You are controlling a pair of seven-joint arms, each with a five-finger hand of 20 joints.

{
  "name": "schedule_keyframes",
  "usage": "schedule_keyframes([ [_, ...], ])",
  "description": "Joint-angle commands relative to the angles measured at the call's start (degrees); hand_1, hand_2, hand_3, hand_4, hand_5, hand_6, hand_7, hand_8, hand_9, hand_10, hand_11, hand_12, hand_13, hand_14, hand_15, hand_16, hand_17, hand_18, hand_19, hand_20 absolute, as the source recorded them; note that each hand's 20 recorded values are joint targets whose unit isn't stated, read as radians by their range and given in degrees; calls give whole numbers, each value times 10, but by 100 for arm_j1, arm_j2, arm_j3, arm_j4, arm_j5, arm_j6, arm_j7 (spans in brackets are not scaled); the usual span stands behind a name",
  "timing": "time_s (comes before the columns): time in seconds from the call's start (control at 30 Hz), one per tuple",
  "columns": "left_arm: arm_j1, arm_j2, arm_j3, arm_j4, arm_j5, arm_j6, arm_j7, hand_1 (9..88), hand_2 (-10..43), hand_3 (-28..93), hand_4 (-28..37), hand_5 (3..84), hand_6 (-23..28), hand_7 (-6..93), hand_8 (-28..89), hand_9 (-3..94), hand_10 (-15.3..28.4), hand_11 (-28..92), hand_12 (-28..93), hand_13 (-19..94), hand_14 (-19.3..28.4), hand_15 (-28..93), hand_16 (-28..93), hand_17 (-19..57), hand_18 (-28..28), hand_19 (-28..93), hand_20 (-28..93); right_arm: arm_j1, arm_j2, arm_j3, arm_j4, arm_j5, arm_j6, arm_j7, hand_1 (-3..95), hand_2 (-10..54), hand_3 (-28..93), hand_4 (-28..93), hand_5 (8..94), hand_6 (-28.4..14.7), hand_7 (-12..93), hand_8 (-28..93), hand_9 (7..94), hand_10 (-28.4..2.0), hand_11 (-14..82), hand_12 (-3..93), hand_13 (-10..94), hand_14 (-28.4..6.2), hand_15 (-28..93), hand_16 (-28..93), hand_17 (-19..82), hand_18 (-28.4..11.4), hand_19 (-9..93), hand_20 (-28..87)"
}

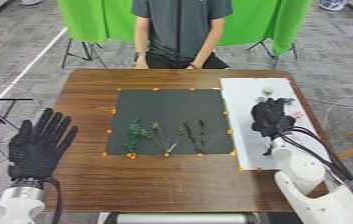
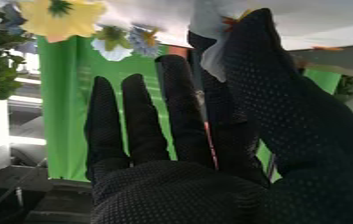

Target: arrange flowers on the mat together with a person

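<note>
Your right robot hand [image 1: 272, 117] is part open, near the surface's [image 1: 177, 187] right edge. Your left robot hand [image 1: 37, 152], wide, hangs outside the left edge.

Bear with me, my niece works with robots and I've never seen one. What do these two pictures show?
It is a robot with two white arms, each ending in a black-gloved robot hand. One picture comes from a camera on its head, looking down; the other is from its right wrist. On the brown table lie a dark mat with green stems near its closest edge and, to the right, a white sheet. The left hand is open and empty. The right hand is above the sheet, with a pale petal against it; I can't tell if it's gripped.
</note>
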Motion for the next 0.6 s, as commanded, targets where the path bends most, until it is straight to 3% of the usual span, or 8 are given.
schedule_keyframes([
  [0.03, 86, -37, 10, 49, -38, -77, 44, 320, 137, 706, -283, 445, 76, 76, -82, 395, 127, 129, 88, 298, 117, 160, -33, -17, 121, 264, 130, -53, 0, -50, -788, 274, 644, -854, 536, -95, 713, -283, 693, 41, 507, -55, 483, -112, 142, 117, 279, -151, 252, 49, 75, -170, 546, -3],
  [0.2, 71, -48, 46, 73, -77, -116, 44, 320, 125, 712, -283, 441, 77, 73, -81, 393, 126, 127, 89, 296, 118, 158, -32, -18, 122, 263, 130, 584, -288, -543, -1013, 540, 911, -1254, 528, -95, 717, -283, 678, 48, 520, -53, 484, -110, 137, 117, 284, -141, 241, 49, 80, -164, 533, -8],
  [0.23, 73, -35, 46, 57, -71, -67, 24, 320, 122, 712, -283, 441, 77, 73, -81, 392, 126, 127, 89, 295, 118, 157, -32, -18, 122, 262, 130, 737, -371, -680, -1015, 714, 871, -1305, 527, -95, 718, -283, 678, 48, 521, -55, 484, -110, 136, 117, 285, -140, 240, 49, 80, -163, 532, -8],
  [0.37, 78, -1, 29, 29, -20, -49, -40, 322, 122, 709, -283, 441, 76, 73, -81, 393, 126, 125, 89, 296, 117, 156, -30, -17, 122, 260, 130, 1374, -859, -1149, -839, 1719, -169, -1496, 521, -95, 723, -283, 674, 53, 530, -58, 488, -109, 132, 119, 297, -132, 231, 54, 88, -158, 523, -6],
  [0.47, 43, 1, 64, 27, -23, -11, -39, 321, 122, 708, -283, 441, 76, 74, -81, 393, 126, 125, 90, 296, 117, 154, -30, -17, 122, 260, 130, 1773, -1051, -1570, -601, 1575, -130, -1830, 522, -95, 724, -283, 673, 52, 530, -59, 485, -110, 127, 120, 296, -136, 226, 58, 90, -157, 517, -5],
  [0.53, 17, 36, 100, 53, -97, -34, -29, 321, 125, 704, -283, 442, 77, 74, -81, 393, 126, 125, 90, 296, 117, 155, -29, -17, 122, 260, 131, 1996, -1173, -1823, -542, 1637, -1, -1940, 520, -95, 725, -283, 672, 54, 531, -59, 485, -110, 126, 121, 296, -136, 225, 61, 90, -158, 516, -3],
  [0.6, 54, 71, 94, 22, -98, 45, 7, 311, 134, 698, -283, 442, 77, 74, -81, 393, 126, 125, 90, 296, 117, 155, -29, -18, 122, 260, 132, 2158, -1372, -2014, -513, 1798, -184, -1859, 519, -95, 727, -283, 672, 54, 533, -60, 485, -109, 126, 121, 296, -134, 223, 63, 90, -157, 515, -1],
])
